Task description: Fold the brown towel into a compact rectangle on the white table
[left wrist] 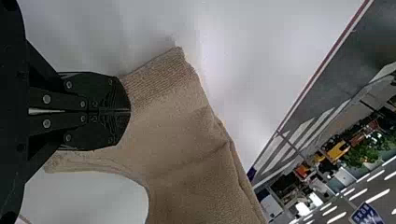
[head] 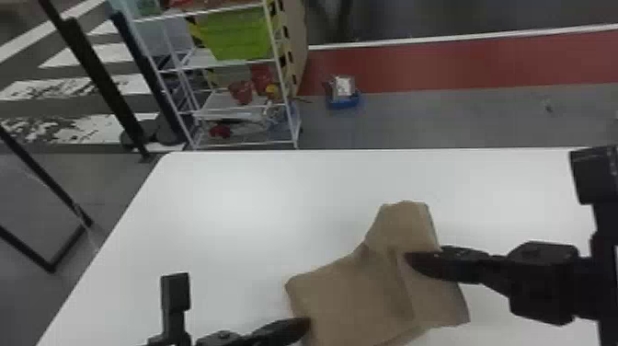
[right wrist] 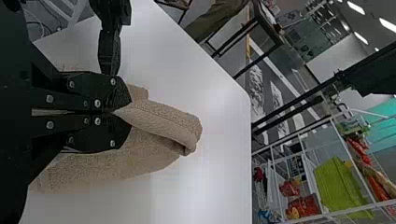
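Note:
The brown towel [head: 363,290] lies creased on the white table [head: 220,207], with a narrower part pointing to the table's far side. My right gripper [head: 409,257] is over the towel's right part; in the right wrist view my right gripper [right wrist: 122,112] is shut on a raised fold of the towel [right wrist: 163,122]. At the towel's near left edge is my left gripper [head: 306,324]. The left wrist view has my left gripper [left wrist: 130,111] shut on the ribbed end of the towel [left wrist: 177,140], which spreads out beyond the fingertips.
Past the table's far edge stands a white wire shelf [head: 248,141] with a green bin [head: 239,34]. A small blue container [head: 344,99] sits on the floor behind. Black frame posts [head: 99,78] rise at the far left.

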Controlling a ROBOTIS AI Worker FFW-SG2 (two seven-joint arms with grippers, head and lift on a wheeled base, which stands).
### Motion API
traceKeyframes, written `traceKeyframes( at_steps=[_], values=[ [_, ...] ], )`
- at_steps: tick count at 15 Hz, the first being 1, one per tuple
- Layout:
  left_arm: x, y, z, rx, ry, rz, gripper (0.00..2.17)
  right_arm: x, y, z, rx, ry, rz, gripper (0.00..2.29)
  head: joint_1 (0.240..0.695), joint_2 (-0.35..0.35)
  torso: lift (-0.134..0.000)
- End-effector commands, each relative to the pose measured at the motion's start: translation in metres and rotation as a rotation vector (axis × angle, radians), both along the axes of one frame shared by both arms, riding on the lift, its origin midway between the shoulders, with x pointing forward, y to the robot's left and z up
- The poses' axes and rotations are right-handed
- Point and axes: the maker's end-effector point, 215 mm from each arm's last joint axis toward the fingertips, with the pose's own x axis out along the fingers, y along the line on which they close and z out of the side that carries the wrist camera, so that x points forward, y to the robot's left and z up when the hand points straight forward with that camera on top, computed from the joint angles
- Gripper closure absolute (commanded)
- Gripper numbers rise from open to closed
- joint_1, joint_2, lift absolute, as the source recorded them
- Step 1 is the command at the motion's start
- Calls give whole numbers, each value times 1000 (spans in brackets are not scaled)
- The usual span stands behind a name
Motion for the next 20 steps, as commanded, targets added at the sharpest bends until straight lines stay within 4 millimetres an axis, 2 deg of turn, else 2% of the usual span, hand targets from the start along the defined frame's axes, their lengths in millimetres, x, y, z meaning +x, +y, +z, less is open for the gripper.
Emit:
traceKeyframes(
  at_steps=[1,4,7,9,12,16,20],
  values=[
    [1,-1,-4,-3,4,1,1912,-4,10,2,8,-1,18,1652,695,224,-124],
    [2,2,-6,5,4,5,1912,-7,23,6,15,-10,38,1649,695,241,-124],
    [4,2,-8,3,3,9,1912,-12,50,7,7,-19,79,1649,695,272,-124],
    [6,3,-9,1,0,9,1912,-20,75,-3,-13,-2,120,1652,695,296,-124],
    [9,8,-7,5,-15,13,1912,-29,103,-37,-78,55,161,1652,695,350,-124],
    [8,18,-5,4,-19,28,1912,-25,112,-54,-129,71,164,1649,695,350,-124],
    [8,18,-4,0,-22,27,1912,-23,120,-69,-169,89,170,1649,695,350,-124]
  ],
)
